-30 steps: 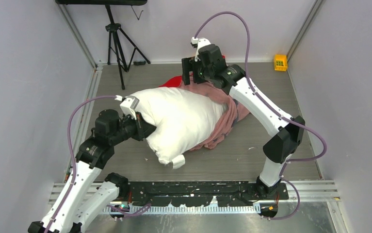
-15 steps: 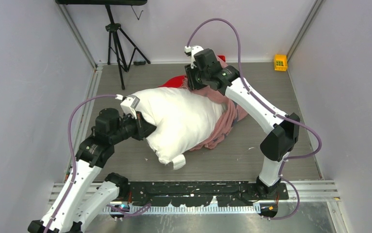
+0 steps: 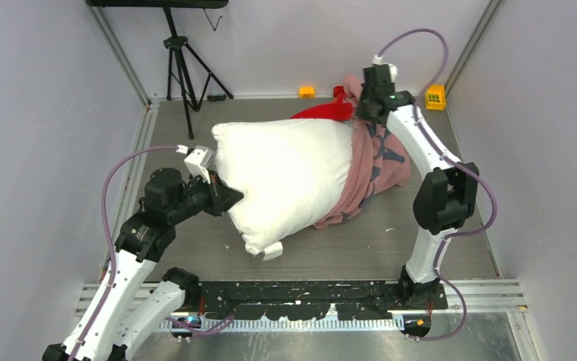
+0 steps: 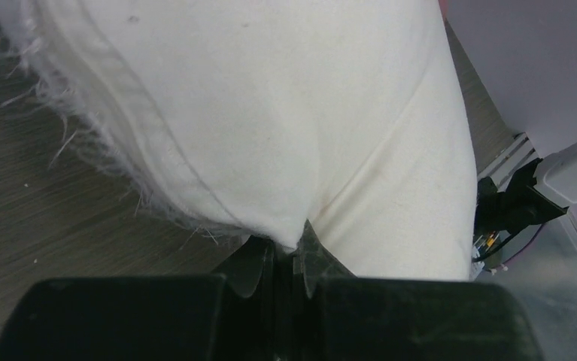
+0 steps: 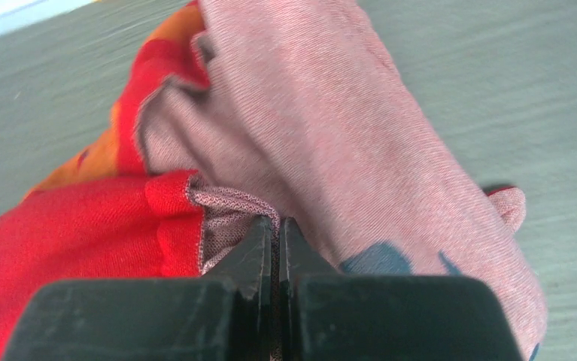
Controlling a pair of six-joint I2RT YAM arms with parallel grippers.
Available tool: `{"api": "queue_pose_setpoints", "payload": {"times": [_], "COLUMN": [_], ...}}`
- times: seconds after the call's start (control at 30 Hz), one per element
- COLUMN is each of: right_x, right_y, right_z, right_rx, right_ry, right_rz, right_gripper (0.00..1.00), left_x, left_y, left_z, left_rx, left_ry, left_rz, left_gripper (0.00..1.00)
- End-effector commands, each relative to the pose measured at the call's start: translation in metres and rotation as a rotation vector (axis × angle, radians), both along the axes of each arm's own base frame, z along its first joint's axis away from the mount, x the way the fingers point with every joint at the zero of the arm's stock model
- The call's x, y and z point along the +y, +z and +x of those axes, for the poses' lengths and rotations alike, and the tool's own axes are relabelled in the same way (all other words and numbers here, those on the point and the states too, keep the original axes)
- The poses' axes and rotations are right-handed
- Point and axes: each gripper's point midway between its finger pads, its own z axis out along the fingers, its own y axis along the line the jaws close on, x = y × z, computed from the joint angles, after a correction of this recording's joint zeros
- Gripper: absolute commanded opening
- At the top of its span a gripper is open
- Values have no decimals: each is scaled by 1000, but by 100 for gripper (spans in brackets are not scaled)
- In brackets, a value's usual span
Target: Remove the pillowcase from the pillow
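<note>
Pinching a fold on the left edge of the pillow, the left tool is pressing its jaws together on the white cloth, as the left wrist view is showing. The pillow is lying across the middle of the worktop, plump and mostly bare, with its small white tag sticking out at the near corner. The pillowcase is bunching around the pillow's right end only. Its faded pink reverse with grey-blue blotches is facing out, and a strip of bright red is showing at the far side. The right tool is gripping a gather of that pillowcase at the far right, with its jaws squeezed together on the fabric where red is meeting pink. From there the cloth is running down towards the pillow. A black tripod is standing at the far left. A yellow block is sitting in the far right corner, and a small orange block is lying by the far wall.
</note>
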Motion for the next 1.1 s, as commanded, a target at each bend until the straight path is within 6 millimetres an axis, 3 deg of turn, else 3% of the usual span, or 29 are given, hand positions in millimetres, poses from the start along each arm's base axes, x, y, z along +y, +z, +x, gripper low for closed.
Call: {"api": "queue_pose_setpoints", "payload": {"times": [0.0, 0.03, 0.13, 0.2, 0.3, 0.33, 0.4, 0.43, 0.5, 0.53, 0.6, 0.67, 0.8, 0.97, 1.07], "right_x": [-133, -148, -176, -179, -179, -177, -167, -158, -136, -125, -105, -93, -77, -75, -72], "right_y": [1, 3, 14, 24, 42, 48, 64, 69, 78, 81, 87, 94, 103, 103, 97], "right_z": [0, -2, -10, -13, -18, -20, -24, -26, -33, -38, -49, -63, -91, -119, -131], "right_rx": [-35, -45, -69, -94, -133, -141, -166, -168, -168, -165, -164, -163, -169, -157, -131], "right_ry": [-432, -480, -565, -579, -568, -552, -487, -439, -335, -283, -193, -145, -90, -147, -141], "right_rz": [-28, -39, -50, -36, -32, -27, 8, 33, 112, 150, 223, 272, 351, 423, 431], "right_gripper": [0, 0, 0, 0, 0, 0, 12, 21, 54, 63, 71, 73, 75, 81, 82], "left_x": [4, 9, 50, 64, 66, 67, 68, 68, 66, 66, 60, 62, 88, 100, 109], "left_y": [29, 24, -2, -17, -30, -33, -36, -37, -35, -35, -34, -36, -48, -64, -55], "left_z": [-6, -3, 21, 30, 42, 46, 55, 60, 69, 73, 77, 82, 94, 109, 126], "left_rx": [-94, -77, 20, 69, 122, 140, 165, 175, 179, 180, 185, 193, 230, 348, 315], "left_ry": [-8, 26, 293, 381, 421, 433, 451, 455, 453, 456, 429, 435, 532, 580, 637], "left_rz": [-2, 19, 156, 218, 239, 244, 244, 235, 203, 187, 155, 155, 113, 5, 8], "left_gripper": [0, 0, 0, 0, 0, 0, 0, 0, 0, 0, 0, 0, 0, 0, 0]}}
